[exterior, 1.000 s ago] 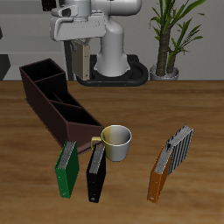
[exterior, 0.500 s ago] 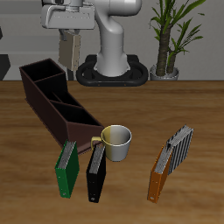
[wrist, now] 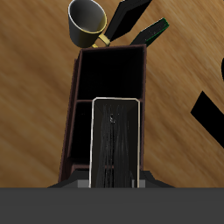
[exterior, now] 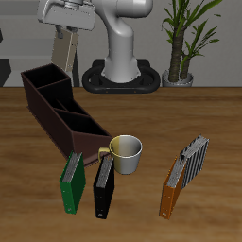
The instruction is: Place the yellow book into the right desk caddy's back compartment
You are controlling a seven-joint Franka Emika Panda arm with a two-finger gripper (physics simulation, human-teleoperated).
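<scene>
My gripper [exterior: 67, 31] is shut on the yellow book [exterior: 64, 49], a thin tan book that hangs upright from the fingers, high above the table. It is over the far end of the right desk caddy [exterior: 38, 104], a long dark brown open box with four sections. The back compartment [exterior: 44, 77] lies below and slightly in front of the book. In the wrist view the book's edge [wrist: 115, 144] covers part of the caddy [wrist: 77, 96], whose open sections show beyond it.
A cream mug [exterior: 126, 151] stands by the caddy's near end. A green book [exterior: 72, 181] and a black book [exterior: 104, 185] stand near the front edge, an orange-brown book [exterior: 171, 187] and a grey striped book [exterior: 193, 159] farther along. The robot base [exterior: 121, 71] and a plant [exterior: 184, 38] stand behind.
My gripper has carried the yellow book sideways from near the robot base to above the caddy's far end, rising a little. Nothing on the table has moved.
</scene>
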